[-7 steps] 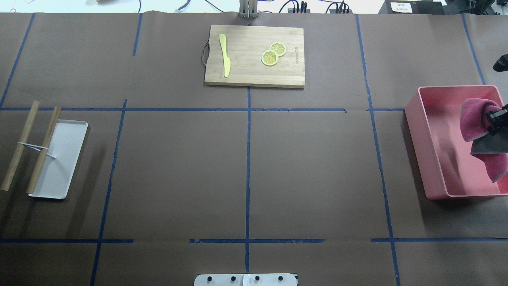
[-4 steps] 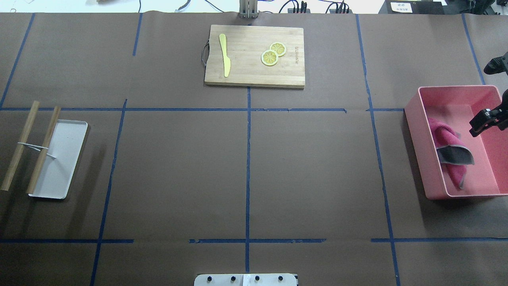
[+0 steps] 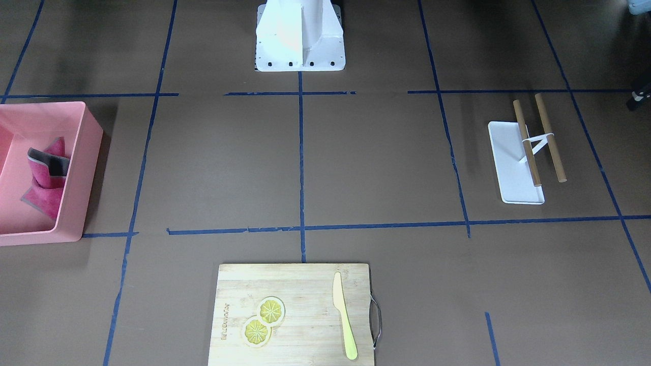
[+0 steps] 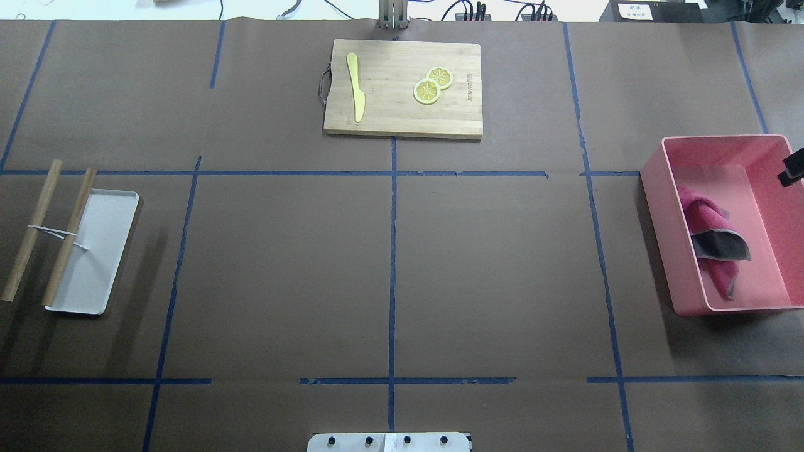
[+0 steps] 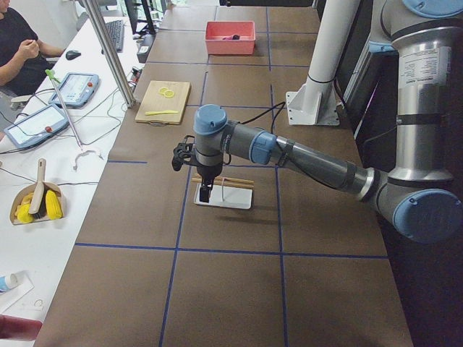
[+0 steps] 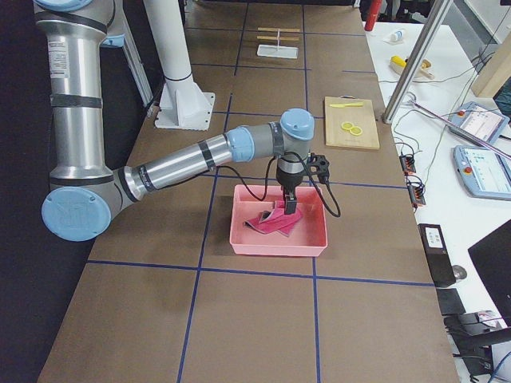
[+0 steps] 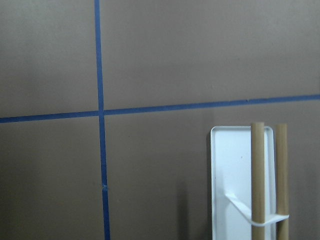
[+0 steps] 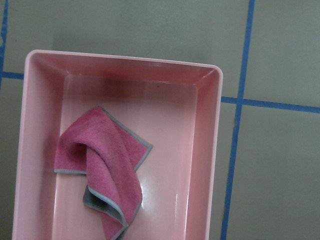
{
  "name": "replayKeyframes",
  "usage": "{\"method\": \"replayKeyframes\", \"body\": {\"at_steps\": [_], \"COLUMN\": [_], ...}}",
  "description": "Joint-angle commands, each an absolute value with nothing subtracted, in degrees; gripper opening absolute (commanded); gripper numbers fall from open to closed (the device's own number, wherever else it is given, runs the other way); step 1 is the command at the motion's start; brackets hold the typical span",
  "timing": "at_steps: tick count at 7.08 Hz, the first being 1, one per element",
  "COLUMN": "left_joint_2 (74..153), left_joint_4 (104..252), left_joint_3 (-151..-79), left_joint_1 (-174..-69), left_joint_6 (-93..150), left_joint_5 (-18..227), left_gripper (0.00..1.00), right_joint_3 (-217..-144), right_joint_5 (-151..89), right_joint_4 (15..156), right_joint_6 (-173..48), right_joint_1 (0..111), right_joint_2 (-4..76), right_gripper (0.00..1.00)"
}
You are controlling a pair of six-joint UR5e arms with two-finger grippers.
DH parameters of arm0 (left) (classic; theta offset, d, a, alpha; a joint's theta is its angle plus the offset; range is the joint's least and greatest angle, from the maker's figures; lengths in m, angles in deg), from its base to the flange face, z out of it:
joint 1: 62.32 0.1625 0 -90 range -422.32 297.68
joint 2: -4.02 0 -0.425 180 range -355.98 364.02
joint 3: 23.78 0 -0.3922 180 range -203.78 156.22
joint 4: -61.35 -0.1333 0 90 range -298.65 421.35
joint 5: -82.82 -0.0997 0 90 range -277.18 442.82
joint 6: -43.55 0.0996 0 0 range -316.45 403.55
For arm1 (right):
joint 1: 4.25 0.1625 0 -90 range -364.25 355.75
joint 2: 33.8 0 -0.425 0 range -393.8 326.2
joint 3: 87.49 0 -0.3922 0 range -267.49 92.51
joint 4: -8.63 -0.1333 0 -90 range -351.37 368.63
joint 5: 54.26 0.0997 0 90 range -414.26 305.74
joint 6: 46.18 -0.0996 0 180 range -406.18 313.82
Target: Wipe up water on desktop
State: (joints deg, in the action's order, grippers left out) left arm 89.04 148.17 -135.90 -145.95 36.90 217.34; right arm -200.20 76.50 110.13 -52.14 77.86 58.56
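Observation:
The desktop (image 4: 490, 263) is brown paper with blue tape lines, and I see no water on it in any view. A pink cloth with grey edging (image 4: 706, 216) (image 8: 102, 155) lies crumpled inside the pink bin (image 4: 656, 207) at the right end. My right gripper (image 4: 793, 168) (image 6: 289, 209) hangs over the bin, open and empty, with only a dark tip showing overhead. My left gripper (image 5: 205, 194) hovers by the white tray at the left end. I cannot tell whether it is open or shut.
A wooden cutting board (image 4: 389, 113) at the far middle carries a yellow knife (image 4: 356, 88) and two lemon slices (image 4: 427, 91). A white tray (image 4: 103, 251) with two banded wooden sticks (image 4: 31, 232) lies at the left. A person (image 5: 18, 43) sits beyond the far side.
A second ago my right gripper held the pink cloth above the bin. It let go, the cloth dropped into the bin, and the gripper has drawn back toward the right edge.

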Motion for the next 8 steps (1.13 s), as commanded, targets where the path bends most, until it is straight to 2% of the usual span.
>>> {"method": "replayKeyframes", "body": {"at_steps": [1,3,5,8], "left_joint_2": [86.66,87.35,87.26,86.2], "left_joint_4": [146.09,136.69,136.67,136.67], "left_joint_3": [-133.73,-133.91,-130.85,-133.89], "left_joint_1": [-148.11,-148.19,-152.38,-153.38], "left_joint_6": [43.63,43.9,51.05,51.55], "left_joint_5": [219.66,219.75,219.75,219.23], "left_gripper": [1.0,1.0,1.0,1.0], "right_joint_3": [-200.17,-199.22,-198.59,-196.74], "right_joint_5": [81.67,81.89,81.71,81.45], "right_joint_4": [109.97,109.97,109.97,109.8], "right_joint_6": [-49.26,-43.05,-42.84,-40.32], "right_joint_1": [83.35,84.6,84.6,84.52], "right_joint_2": [61.89,63.84,63.67,63.84], "right_gripper": [1.0,1.0,1.0,1.0]}}
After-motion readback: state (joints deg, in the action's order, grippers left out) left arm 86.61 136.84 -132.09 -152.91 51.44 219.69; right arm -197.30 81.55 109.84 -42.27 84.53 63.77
